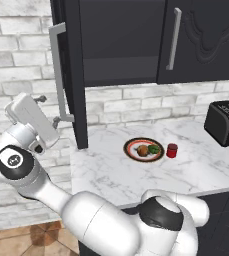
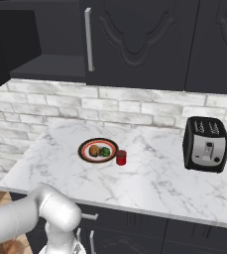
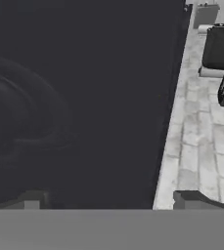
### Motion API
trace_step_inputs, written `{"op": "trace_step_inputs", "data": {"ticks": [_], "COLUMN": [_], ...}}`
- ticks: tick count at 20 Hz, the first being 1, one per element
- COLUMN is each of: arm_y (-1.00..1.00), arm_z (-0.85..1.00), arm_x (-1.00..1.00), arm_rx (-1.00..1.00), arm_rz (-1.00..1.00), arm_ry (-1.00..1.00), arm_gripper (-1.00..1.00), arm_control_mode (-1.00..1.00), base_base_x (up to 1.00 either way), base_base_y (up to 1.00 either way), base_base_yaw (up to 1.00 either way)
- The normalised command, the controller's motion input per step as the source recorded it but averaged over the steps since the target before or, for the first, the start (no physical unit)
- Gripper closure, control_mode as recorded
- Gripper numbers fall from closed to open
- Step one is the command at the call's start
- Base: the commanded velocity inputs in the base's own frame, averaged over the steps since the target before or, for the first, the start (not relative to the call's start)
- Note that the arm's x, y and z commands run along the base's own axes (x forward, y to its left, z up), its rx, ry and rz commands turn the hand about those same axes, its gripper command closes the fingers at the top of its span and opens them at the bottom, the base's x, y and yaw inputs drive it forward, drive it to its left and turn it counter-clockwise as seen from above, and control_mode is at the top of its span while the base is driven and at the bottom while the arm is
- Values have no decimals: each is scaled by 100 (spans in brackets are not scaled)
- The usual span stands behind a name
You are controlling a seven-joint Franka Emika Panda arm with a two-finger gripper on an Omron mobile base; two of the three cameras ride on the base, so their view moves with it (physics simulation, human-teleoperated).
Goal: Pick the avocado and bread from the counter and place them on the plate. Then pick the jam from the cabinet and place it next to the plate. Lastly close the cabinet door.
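Cabinet door [image 1: 71, 75] stands swung open at the left end of the desk [image 1: 106, 175]; pincer [image 3: 108, 202], fingers apart and empty, seems pressed near its carved black panel. Push flat and steady toward the cabinet [image 1: 121, 40], clear of the silver bar handle [image 1: 58, 75].

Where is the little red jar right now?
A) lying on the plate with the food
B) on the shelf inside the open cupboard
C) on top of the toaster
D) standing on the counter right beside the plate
D: the jam stands upright on the counter just beside the plate, which holds the bread and the avocado.
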Motion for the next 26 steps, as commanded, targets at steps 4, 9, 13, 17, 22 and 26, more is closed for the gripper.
{"op": "trace_step_inputs", "data": {"ticks": [4,9,13,17,22,26], "arm_y": [-75,-89,-97,-95,-96,-89], "arm_z": [49,29,11,4,5,1], "arm_x": [0,0,18,48,74,94], "arm_rx": [7,7,5,5,6,4], "arm_rz": [0,0,0,1,8,10], "arm_ry": [0,0,1,3,4,11], "arm_gripper": [-100,-100,-100,-100,-100,-100], "arm_control_mode": [-100,-100,-100,-100,-100,-100], "base_base_x": [0,0,0,0,0,0], "base_base_y": [0,0,0,0,0,0], "base_base_yaw": [0,0,0,0,0,0]}}
